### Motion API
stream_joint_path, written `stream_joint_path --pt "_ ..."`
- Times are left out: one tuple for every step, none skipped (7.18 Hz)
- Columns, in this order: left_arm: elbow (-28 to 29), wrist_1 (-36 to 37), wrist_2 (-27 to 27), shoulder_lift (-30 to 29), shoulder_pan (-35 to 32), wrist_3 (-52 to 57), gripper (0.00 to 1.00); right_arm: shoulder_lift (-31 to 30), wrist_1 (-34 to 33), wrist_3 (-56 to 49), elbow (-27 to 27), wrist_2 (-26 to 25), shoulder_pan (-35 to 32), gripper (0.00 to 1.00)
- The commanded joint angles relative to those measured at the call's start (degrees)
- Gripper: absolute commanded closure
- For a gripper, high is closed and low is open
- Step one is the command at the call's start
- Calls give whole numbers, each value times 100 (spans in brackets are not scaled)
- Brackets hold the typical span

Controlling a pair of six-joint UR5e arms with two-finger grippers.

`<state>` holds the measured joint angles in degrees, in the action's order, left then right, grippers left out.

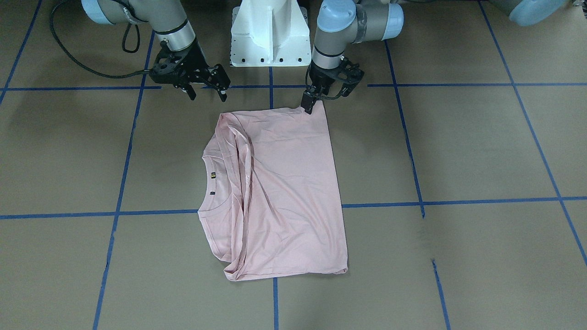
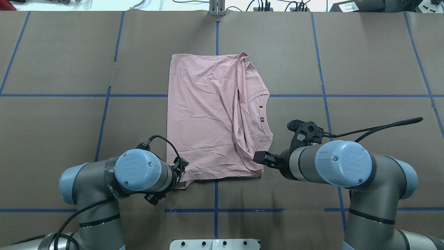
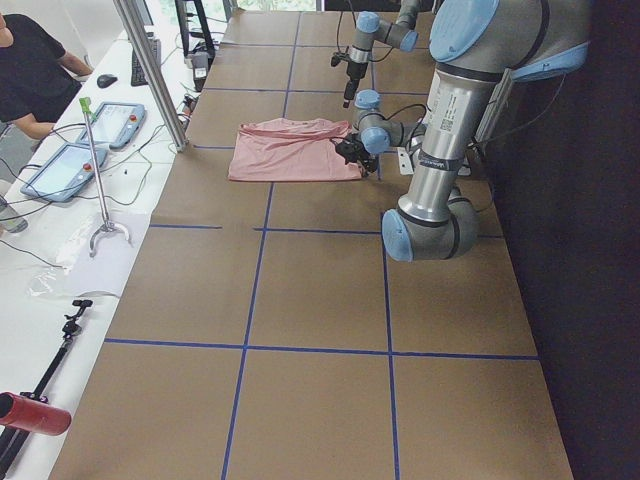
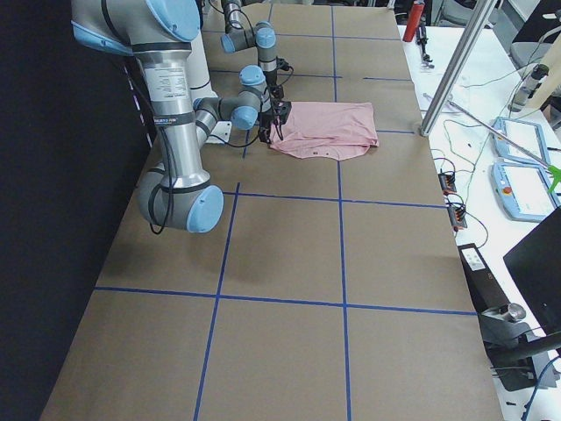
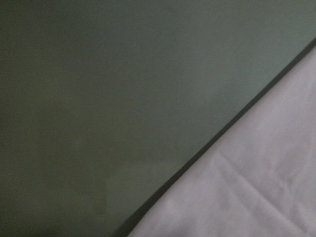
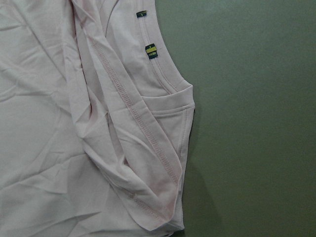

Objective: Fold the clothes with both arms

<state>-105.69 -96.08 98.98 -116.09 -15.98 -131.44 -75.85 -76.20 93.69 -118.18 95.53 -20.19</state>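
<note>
Shirt (image 1: pixel 284 183) flat mid-table (image 1: pixel 458 146), already folded to rough rectangle, collar end toward robot's right. Wrinkled; probably one more fold left.
Left gripper (image 1: pixel 308 105) low at shirt's near hem-end corner, touching cloth. Jaws wide open: not pinching.
Right gripper (image 1: pixel 207 93) jaws spread, holding nothing, just beside near collar-end corner.
Shirt well inside table edges, room every side.
</note>
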Motion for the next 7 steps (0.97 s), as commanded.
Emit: stream_joint_path --pt "75 1 -124 -11 113 -84 1 0 0 0 -12 -8 -2 0" --pt "84 1 -255 -11 104 -40 2 0 0 0 -29 -8 -11 0" --pt "84 10 -265 -2 34 -31 3 0 0 9 -30 -8 -11 0" --pt "84 10 -266 -2 -45 -22 5 0 0 0 -30 -16 -11 0" --pt "110 10 -266 7 -80 -5 8 0 0 9 -30 -16 -11 0" --pt "128 19 -266 7 -72 -13 17 0 0 9 -21 -16 -2 0" --pt "128 19 -257 7 -46 -13 24 0 0 9 -12 -16 -11 0"
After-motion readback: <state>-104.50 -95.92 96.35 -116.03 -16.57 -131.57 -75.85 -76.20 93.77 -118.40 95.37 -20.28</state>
